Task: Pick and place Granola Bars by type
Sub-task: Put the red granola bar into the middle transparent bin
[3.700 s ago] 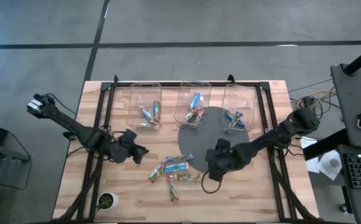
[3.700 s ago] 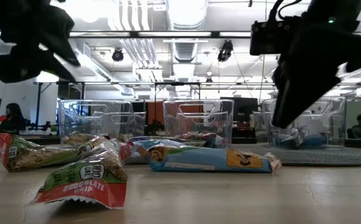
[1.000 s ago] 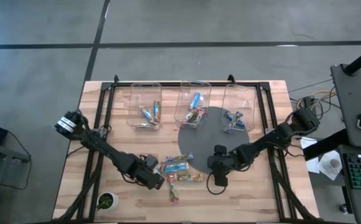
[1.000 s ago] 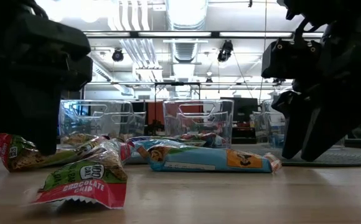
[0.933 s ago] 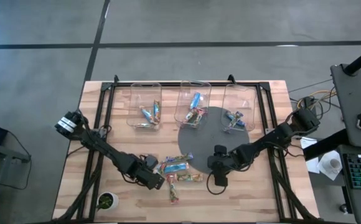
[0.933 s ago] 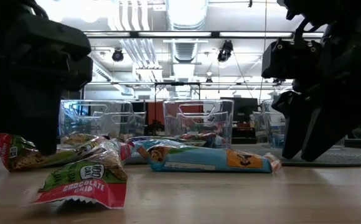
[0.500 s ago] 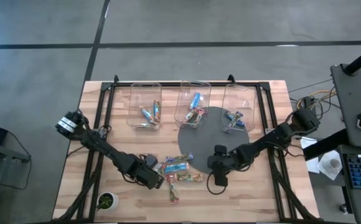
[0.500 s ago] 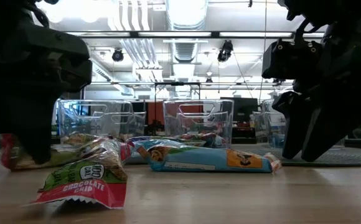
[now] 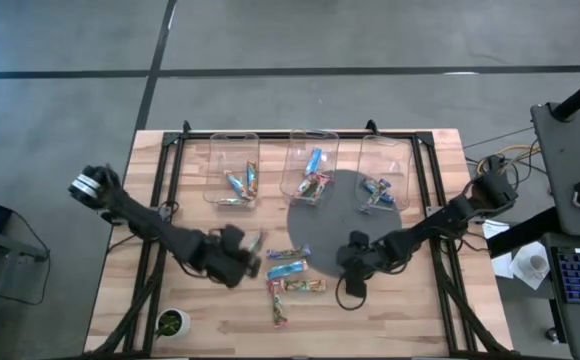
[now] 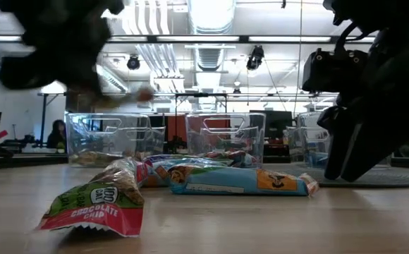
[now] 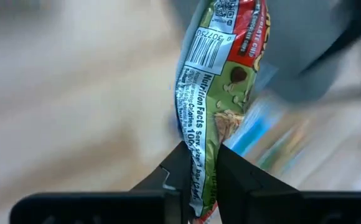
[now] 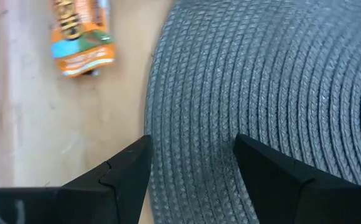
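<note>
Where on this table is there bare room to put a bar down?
Bare wood: the near right corner of the table, past the right gripper, and between the left bin and left frame rail. Crowded: the loose bars mid-table and the back row of bins.

One green-and-red granola bar [image 11: 221, 93] is held roughly level, lifted off the table and pinched at one end; its wrapper shows a barcode and nutrition panel. Four loose bars [image 9: 288, 272] lie flat on the wooden tabletop: two blue ones [image 9: 287, 254] side by side, a red-orange one [image 9: 303, 286] just nearer the front edge, and another [image 9: 277, 305] angled beside it. In the low view, a green-and-red wrapper [image 10: 95, 204] marked "chocolate chip" lies nearest, crumpled. More bars [image 9: 240, 182] rest inside the three clear bins.
</note>
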Robot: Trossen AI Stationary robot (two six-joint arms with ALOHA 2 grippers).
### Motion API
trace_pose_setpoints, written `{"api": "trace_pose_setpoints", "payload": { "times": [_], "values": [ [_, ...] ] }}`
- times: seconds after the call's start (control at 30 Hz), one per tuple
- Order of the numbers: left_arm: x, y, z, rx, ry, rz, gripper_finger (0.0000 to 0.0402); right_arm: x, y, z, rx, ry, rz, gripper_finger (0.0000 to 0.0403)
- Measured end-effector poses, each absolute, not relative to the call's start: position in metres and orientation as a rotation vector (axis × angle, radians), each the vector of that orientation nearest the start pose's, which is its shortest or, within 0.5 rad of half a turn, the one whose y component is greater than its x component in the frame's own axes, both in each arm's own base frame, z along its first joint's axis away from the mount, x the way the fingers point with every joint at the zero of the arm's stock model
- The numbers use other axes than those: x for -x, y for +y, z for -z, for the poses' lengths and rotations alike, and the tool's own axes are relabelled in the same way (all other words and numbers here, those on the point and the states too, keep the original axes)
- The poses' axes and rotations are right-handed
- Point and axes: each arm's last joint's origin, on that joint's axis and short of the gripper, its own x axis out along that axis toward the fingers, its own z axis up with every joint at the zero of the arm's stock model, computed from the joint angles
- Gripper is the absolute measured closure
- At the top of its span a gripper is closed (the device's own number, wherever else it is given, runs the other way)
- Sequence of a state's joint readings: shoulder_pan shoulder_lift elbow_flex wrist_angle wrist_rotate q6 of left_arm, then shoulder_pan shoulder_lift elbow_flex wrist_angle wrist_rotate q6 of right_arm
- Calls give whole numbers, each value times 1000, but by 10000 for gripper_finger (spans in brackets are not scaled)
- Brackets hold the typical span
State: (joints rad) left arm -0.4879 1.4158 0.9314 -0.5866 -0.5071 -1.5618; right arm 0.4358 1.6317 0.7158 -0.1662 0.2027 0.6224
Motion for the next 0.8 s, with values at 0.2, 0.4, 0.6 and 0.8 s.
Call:
{"api": "trace_pose_setpoints", "payload": {
  "times": [0.2, 0.4, 0.6, 0.8],
  "values": [
    [-258, -46, -269, 929, 357, -693, 367, -245, 105, -125, -313, 974, 270, 179],
    [-279, 43, -292, 960, 185, -576, 367, -240, 101, -122, -401, 936, 350, 179],
    [-291, 111, -280, 1018, 278, -506, 367, -243, 98, -124, -482, 851, 458, 179],
    [-328, 133, -253, 990, 404, -459, 367, -248, 92, -126, -554, 795, 521, 179]
  ]
}}
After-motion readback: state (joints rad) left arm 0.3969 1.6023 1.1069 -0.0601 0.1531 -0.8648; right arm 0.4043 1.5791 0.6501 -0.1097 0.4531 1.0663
